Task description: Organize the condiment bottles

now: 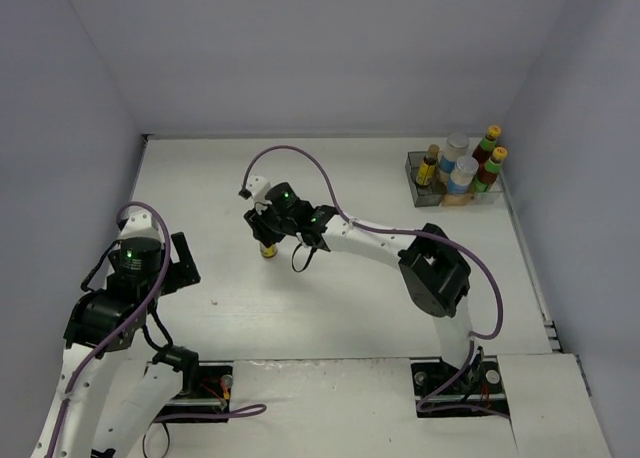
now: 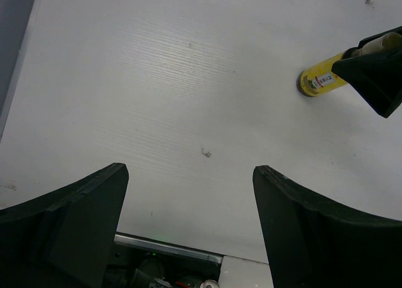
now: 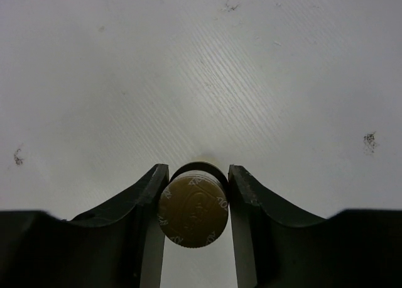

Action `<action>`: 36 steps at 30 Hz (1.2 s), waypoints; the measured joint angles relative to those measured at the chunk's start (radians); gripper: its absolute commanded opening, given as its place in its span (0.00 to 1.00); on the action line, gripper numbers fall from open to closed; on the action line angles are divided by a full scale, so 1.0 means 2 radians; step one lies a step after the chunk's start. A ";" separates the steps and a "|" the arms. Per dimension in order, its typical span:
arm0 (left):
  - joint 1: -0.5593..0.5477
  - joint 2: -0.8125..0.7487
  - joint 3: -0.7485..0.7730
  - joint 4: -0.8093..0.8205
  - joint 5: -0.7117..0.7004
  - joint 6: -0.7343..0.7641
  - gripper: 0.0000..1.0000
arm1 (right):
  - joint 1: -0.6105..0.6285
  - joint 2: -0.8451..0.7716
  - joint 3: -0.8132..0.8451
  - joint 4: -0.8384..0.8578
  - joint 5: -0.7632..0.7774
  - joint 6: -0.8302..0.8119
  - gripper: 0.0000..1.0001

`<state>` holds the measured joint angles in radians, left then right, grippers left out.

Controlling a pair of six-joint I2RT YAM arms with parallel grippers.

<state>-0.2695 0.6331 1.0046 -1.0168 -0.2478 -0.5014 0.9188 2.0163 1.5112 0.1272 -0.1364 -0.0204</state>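
My right gripper (image 1: 270,237) is shut on a small brown yellow-labelled bottle (image 1: 268,251) at the middle left of the table. In the right wrist view its brown cap (image 3: 193,212) sits clamped between my fingers (image 3: 143,197). The left wrist view shows its yellow body (image 2: 319,82) upright, at or just above the table. My left gripper (image 1: 186,262) is open and empty, well above the table (image 2: 190,170). The other small brown bottle (image 1: 429,165), two white silver-lidded jars (image 1: 457,145) (image 1: 462,174) and two dark yellow-capped bottles (image 1: 491,140) (image 1: 494,164) stand in the tray.
The grey-and-tan compartment tray (image 1: 413,181) sits at the back right corner against the walls. The right arm (image 1: 435,268) stretches across the table's middle. A purple cable (image 1: 300,158) loops above it. Walls bound the table on the left, back and right.
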 measured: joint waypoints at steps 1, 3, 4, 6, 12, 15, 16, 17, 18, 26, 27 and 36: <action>0.000 0.000 0.000 0.000 -0.001 0.000 0.81 | 0.000 0.000 0.000 0.002 0.001 0.001 0.15; -0.001 0.000 0.000 0.000 -0.003 0.000 0.81 | 0.000 0.000 0.000 0.002 0.005 0.002 0.01; -0.002 0.000 0.000 0.000 -0.004 0.000 0.81 | 0.000 0.000 0.000 0.002 0.008 0.002 0.00; -0.002 0.000 0.000 0.000 -0.004 0.000 0.82 | -0.001 -0.002 -0.005 0.006 0.015 0.001 0.00; -0.002 0.001 0.000 0.002 -0.004 0.000 0.81 | -0.042 -0.056 -0.059 -0.011 0.024 -0.005 0.00; -0.002 0.001 0.000 0.004 -0.003 0.000 0.81 | -0.112 -0.100 -0.084 -0.028 0.030 -0.010 0.00; -0.002 0.001 0.000 0.006 -0.003 0.000 0.81 | -0.141 -0.116 -0.088 -0.031 0.032 -0.013 0.00; -0.002 0.001 -0.001 0.007 -0.002 0.000 0.81 | -0.172 -0.130 -0.090 -0.034 0.036 -0.016 0.00; -0.002 0.001 -0.001 0.009 -0.002 0.000 0.81 | -0.202 -0.144 -0.090 -0.035 0.041 -0.018 0.00; -0.002 0.014 -0.002 0.023 0.005 0.000 0.81 | -0.387 -0.192 -0.090 -0.033 0.064 -0.031 0.00; -0.002 0.016 -0.002 0.024 0.006 0.000 0.82 | -0.398 -0.190 -0.090 -0.035 0.064 -0.031 0.00; -0.002 0.030 -0.002 0.037 0.008 0.000 0.81 | -0.444 -0.141 -0.089 -0.025 0.060 -0.029 0.00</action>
<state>-0.2741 0.6937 1.0004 -0.9424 -0.2321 -0.5011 0.0307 1.7344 1.3342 0.0780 -0.0154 -0.0784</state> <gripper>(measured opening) 0.814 0.400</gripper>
